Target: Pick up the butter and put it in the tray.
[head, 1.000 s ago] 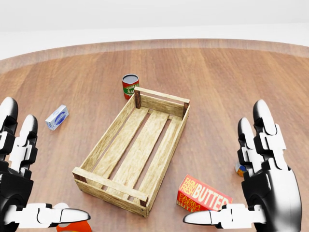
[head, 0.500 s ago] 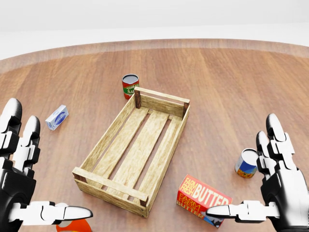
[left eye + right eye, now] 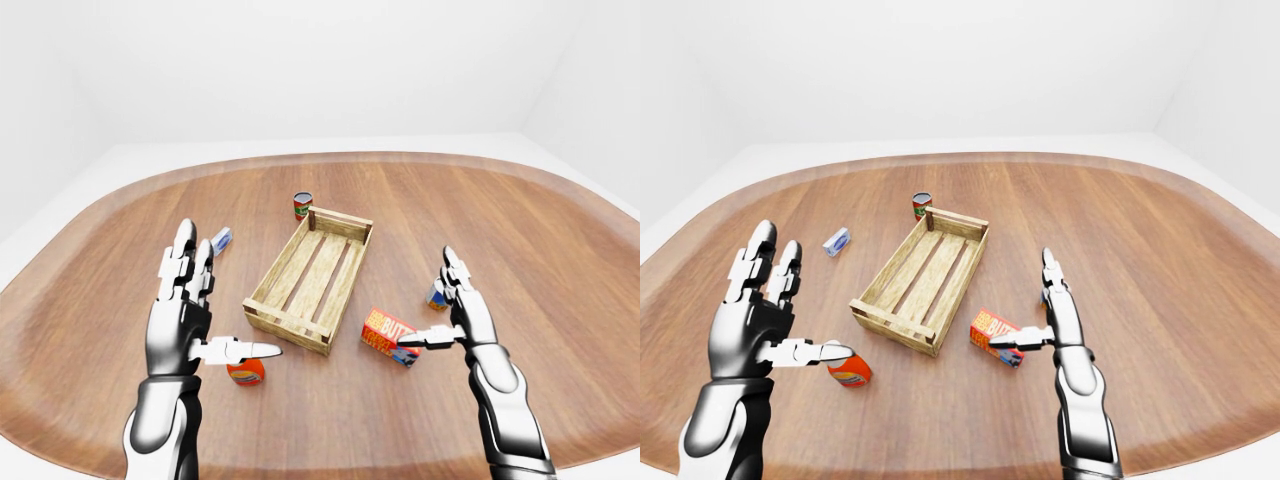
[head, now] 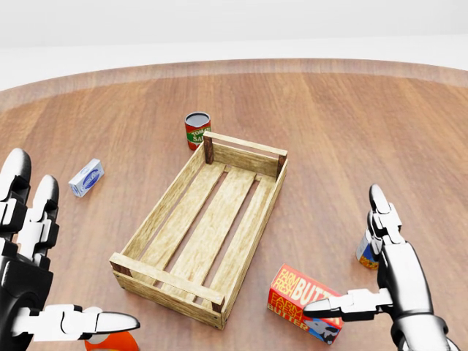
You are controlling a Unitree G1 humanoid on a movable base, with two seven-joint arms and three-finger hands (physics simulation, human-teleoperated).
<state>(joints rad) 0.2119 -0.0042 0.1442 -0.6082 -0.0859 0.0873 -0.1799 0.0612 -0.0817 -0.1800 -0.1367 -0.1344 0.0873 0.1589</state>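
The butter (image 4: 300, 296) is a red box with white lettering, lying flat on the wooden table just right of the tray's near corner. The tray (image 4: 170, 281) is an empty slatted wooden crate in the middle of the head view. My right hand (image 4: 356, 276) stands open right beside the butter, fingers pointing up, thumb (image 4: 344, 307) stretched left across the box's right end; whether it touches, I cannot tell. My left hand (image 3: 212, 305) is open at the lower left, well away from the butter, holding nothing.
A red-labelled can (image 4: 197, 129) stands at the tray's top-left corner. A small blue-and-white box (image 4: 86, 178) lies to the left. A blue can (image 4: 365, 252) stands partly behind my right hand. An orange-red item (image 3: 245, 372) sits under my left thumb.
My right hand has sunk lower and reached farther out toward the butter, so its thumb now overlaps the box and the blue can shows. The left hand has hardly moved.
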